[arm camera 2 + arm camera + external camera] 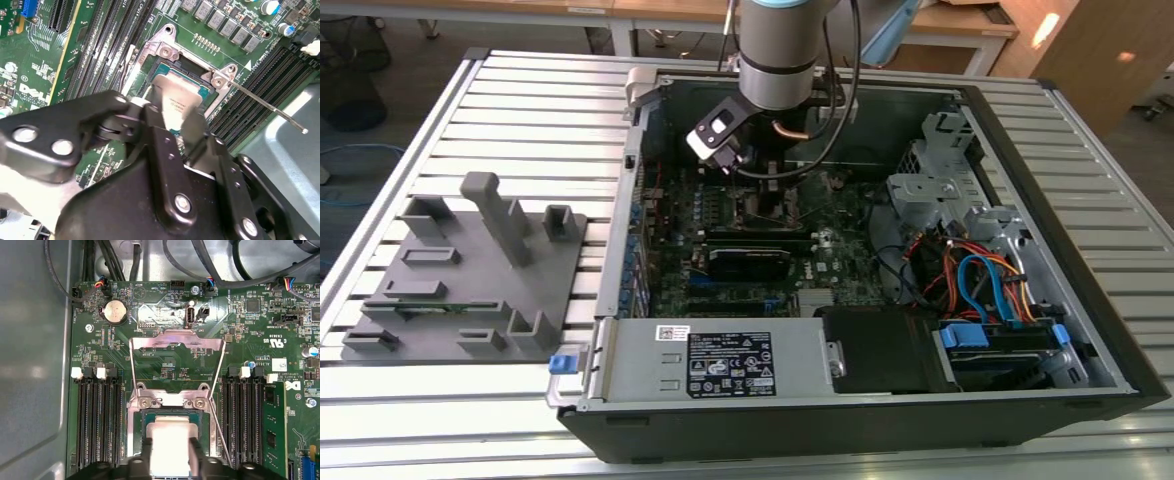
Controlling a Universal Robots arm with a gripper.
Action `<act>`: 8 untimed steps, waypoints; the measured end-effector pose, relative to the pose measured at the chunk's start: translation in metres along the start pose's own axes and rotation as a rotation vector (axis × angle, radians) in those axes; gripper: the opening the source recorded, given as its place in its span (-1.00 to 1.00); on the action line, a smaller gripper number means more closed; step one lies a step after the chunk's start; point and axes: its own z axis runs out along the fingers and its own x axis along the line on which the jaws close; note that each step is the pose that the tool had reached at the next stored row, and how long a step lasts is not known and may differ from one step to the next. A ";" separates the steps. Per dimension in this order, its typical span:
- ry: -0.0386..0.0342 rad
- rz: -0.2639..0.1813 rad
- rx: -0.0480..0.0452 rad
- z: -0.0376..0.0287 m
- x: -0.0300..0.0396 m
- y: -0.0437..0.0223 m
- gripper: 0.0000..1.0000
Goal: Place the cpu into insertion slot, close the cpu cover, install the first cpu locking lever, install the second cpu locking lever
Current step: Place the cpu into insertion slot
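Note:
The cpu (169,432), a small square chip with a dull silver top, sits between my two fingers (146,455) directly at the insertion slot (141,412), the dark socket with a silver rim. My gripper (170,442) is still closing on the cpu's opposite edges; whether the chip rests fully seated or hovers just above, I cannot tell. In the second wrist view the cpu (180,87) and gripper (177,107) show over the same socket. The cpu cover (175,340) stands swung open beyond the socket. A thin locking lever (270,107) sticks out, unlatched. In the exterior view my gripper (765,180) reaches down into the computer case.
Long black memory slots (97,425) flank the socket on both sides. A labelled power supply box (720,362) lies at the case's near edge, and cables and a drive cage (974,260) are at the exterior view's right. A grey fixture tray (467,280) sits outside the case.

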 end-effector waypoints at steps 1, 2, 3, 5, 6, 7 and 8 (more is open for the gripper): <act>0.0000 0.000 0.0001 0.0000 0.0000 0.0000 -0.20; 0.0000 0.000 0.0001 0.0000 0.0000 0.0000 -0.31; 0.0000 0.000 0.0002 0.0000 0.0000 0.0000 -0.31; 0.0000 0.000 0.0003 0.0000 0.0000 0.0001 -0.55; 0.0000 0.000 0.0004 0.0000 0.0000 0.0001 -0.55; 0.0000 0.000 0.0004 0.0000 0.0000 0.0001 -0.66; 0.0001 0.000 0.0004 0.0000 0.0000 0.0001 -0.78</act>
